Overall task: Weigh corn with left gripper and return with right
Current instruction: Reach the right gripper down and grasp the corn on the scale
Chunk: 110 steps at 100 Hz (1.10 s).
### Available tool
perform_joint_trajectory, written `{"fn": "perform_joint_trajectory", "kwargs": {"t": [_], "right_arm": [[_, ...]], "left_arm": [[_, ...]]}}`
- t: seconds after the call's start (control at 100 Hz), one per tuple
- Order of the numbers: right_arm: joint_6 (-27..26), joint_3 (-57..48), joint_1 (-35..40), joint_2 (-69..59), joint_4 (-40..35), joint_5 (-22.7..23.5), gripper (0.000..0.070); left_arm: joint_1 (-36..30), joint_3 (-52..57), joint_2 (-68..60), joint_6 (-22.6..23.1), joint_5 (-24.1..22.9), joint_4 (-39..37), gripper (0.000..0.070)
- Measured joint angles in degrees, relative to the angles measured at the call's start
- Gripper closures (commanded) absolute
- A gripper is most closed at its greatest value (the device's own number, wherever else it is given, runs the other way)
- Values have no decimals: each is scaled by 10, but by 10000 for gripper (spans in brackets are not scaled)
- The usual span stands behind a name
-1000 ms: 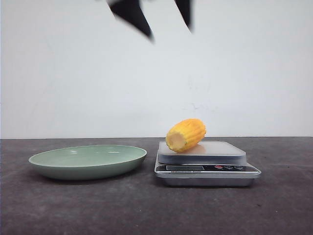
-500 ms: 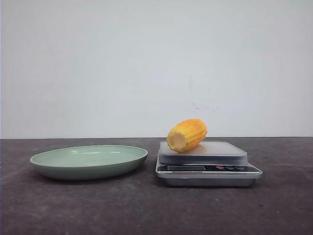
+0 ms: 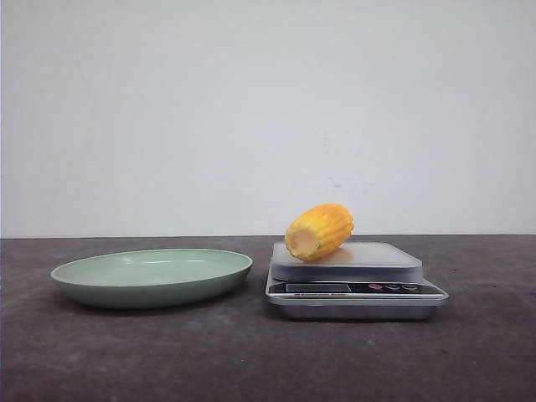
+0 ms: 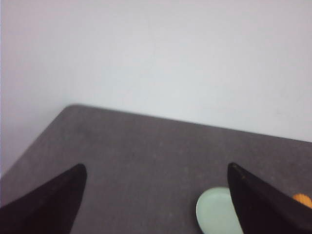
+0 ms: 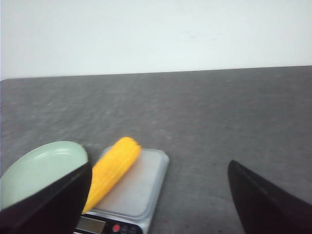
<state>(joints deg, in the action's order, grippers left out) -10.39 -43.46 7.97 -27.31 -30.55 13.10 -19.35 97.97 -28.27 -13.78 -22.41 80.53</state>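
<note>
The yellow-orange corn lies on the silver platform of the kitchen scale, its paler cut end towards the camera. It also shows in the right wrist view on the scale. A sliver of it shows in the left wrist view. My left gripper is open and empty, high above the table, away from the corn. My right gripper is open and empty, above and in front of the scale. Neither gripper shows in the front view.
A shallow pale green plate sits on the dark table to the left of the scale, and shows in the right wrist view and the left wrist view. A white wall stands behind the table.
Two seconds ago the black fingers of a gripper showed at the top of the front view; they have risen out of it. The corn stays on the scale.
</note>
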Motion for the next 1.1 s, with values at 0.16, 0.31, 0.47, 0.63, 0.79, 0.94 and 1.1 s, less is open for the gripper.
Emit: {"fn": "perform_joint_trajectory", "kwargs": {"t": [0.16,0.31,0.47,0.63,0.79,0.94,1.1], "right_arm": [[-9,0,27,-46,45,19,136],[-20,-15,68,-115,79,17,136],[-27,-64,129,-229,110,-15,105],[-33,-138,191,-365,104,-56,83],[-34,-230,236,-501,85,-105,83],[-34,-289,249,-607,59,-122,83],[-36,-305,249,-684,26,-165,83]], "left_arm": [[0,-128,99,-42,3,5,146],[0,-216,182,-75,10,6,147],[0,-264,202,-92,18,6,146],[0,-281,202,-96,29,6,146],[0,-291,202,-96,29,6,146],[0,-291,202,-96,29,6,146],[0,-291,202,-95,32,6,146]]}}
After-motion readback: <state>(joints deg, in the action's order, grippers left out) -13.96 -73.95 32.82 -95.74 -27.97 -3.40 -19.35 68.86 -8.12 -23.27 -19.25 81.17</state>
